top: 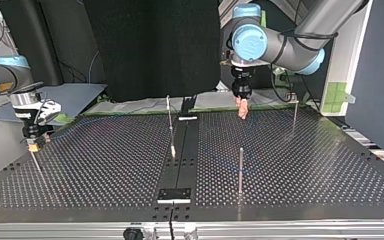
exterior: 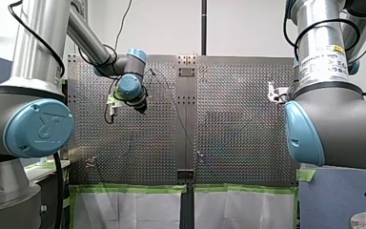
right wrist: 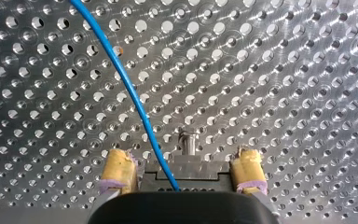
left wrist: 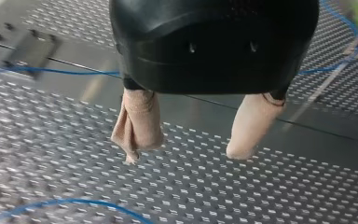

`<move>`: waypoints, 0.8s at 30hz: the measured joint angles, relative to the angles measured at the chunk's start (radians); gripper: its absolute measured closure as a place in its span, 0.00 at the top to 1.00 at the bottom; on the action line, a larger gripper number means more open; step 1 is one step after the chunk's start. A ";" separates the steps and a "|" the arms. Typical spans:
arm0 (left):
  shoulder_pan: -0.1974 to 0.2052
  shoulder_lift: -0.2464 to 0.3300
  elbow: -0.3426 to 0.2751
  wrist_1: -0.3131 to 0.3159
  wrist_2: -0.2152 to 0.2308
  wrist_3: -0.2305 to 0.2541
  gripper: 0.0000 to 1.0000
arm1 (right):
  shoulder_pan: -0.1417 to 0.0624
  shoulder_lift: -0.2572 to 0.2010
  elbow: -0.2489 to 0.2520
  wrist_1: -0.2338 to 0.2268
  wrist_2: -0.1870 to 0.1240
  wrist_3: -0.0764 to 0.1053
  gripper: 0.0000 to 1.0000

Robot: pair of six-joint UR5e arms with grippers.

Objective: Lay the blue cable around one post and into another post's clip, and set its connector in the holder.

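Nearest the right wrist camera, the right gripper (right wrist: 182,161) has its yellow pads (right wrist: 118,170) set against the two sides of a black connector (right wrist: 200,170), pinching it. From midway between the pads the blue cable (right wrist: 121,79) leaves the connector and curves away ahead of the gripper across the perforated table (right wrist: 284,70). A short metal stud (right wrist: 188,140) stands just ahead of the connector; contact between them cannot be told.

On the other arm, the left gripper (left wrist: 184,156) has its beige-covered fingers (left wrist: 140,123) spread apart with nothing between them. Its tips are well above the table, touching nothing. One run of the cable lies beyond the fingers and another on the camera's side of them. Neither touches the fingers.

Top view: the right gripper is at the left edge of the frame, and the left gripper at upper centre-right, over the table's far edge. The two are well apart. Three thin upright posts (top: 240,170) stand on the table: one at centre, one at lower centre-right, one at right.
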 joint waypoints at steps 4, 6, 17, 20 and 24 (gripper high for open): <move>0.000 -0.026 -0.034 0.034 0.000 -0.001 1.00 | 0.000 0.000 0.000 0.000 0.000 0.000 1.00; 0.000 -0.030 -0.049 0.048 0.001 -0.002 1.00 | 0.000 0.000 0.000 0.000 0.000 0.000 1.00; 0.000 -0.034 -0.137 0.136 0.034 -0.019 1.00 | 0.000 0.000 0.001 0.000 0.000 0.000 1.00; 0.000 -0.034 -0.161 0.161 0.053 -0.026 1.00 | 0.000 0.000 0.000 0.000 0.000 0.000 1.00; 0.000 -0.034 -0.190 0.190 0.062 -0.028 1.00 | 0.000 0.000 0.000 0.001 0.000 0.000 1.00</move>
